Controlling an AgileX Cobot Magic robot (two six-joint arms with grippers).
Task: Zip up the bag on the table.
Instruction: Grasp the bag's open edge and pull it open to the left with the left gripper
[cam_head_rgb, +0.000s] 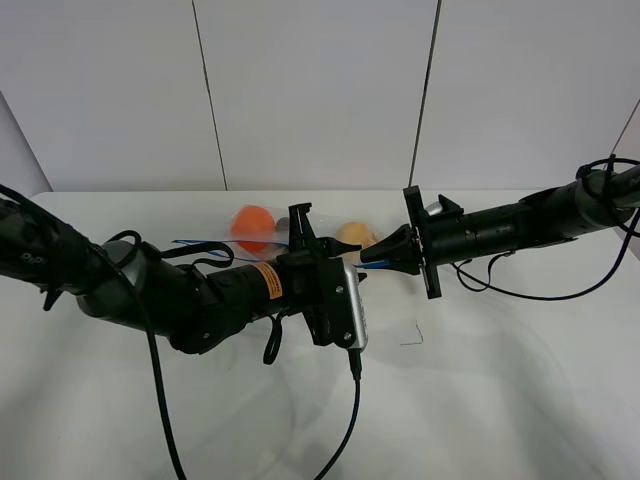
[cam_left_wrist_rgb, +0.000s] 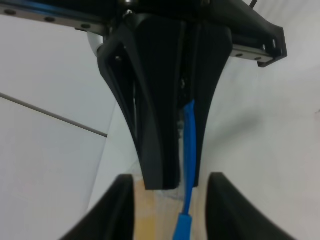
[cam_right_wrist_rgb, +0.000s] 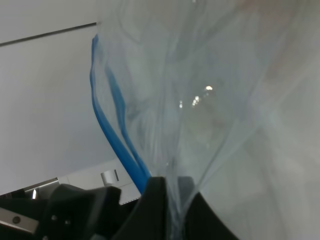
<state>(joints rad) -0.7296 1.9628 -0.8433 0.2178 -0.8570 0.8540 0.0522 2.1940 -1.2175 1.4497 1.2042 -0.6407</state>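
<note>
Nearest the lens: a black lead (cam_head_rgb: 352, 420) drops from the silver camera housing (cam_head_rgb: 350, 308) on the left wrist and runs toward the front.
Left reach: the left arm (cam_head_rgb: 150, 290) comes in from the left edge, low over the worktop (cam_head_rgb: 520, 400), with its wrist near the middle.
Left grip: the left end effector (cam_left_wrist_rgb: 170, 212) has its fingers (cam_left_wrist_rgb: 120, 210) apart. The blue zip strip (cam_left_wrist_rgb: 188, 135) passes between them, no pad visibly on it and nothing gripped.
Right grip: the right end effector (cam_head_rgb: 374, 256) has its jaws pressed together, clamped on the bag (cam_right_wrist_rgb: 215, 100) at the zip edge. Its tips sit just ahead of the left fingers.
Right reach: the right arm (cam_head_rgb: 520, 225) enters from the right edge, with a thin cable looping beneath it.
Edges: the worktop's far edge meets grey wall panels (cam_head_rgb: 310, 90) just behind the bag.
Open room: bare white surface lies in front of both arms and under the right one. The two end effectors crowd together at the middle.
Bag place: far middle of the worktop, behind the left wrist and between the arms. Its zip edge is lifted off the worktop; whether the fruit end lies on it or is lifted too cannot be told.
Bag look: clear, creased film with small glints. Two blue strip halves spread apart away from the right jaws. An orange item (cam_head_rgb: 252, 224) and a yellow item (cam_head_rgb: 353, 235) show through.
</note>
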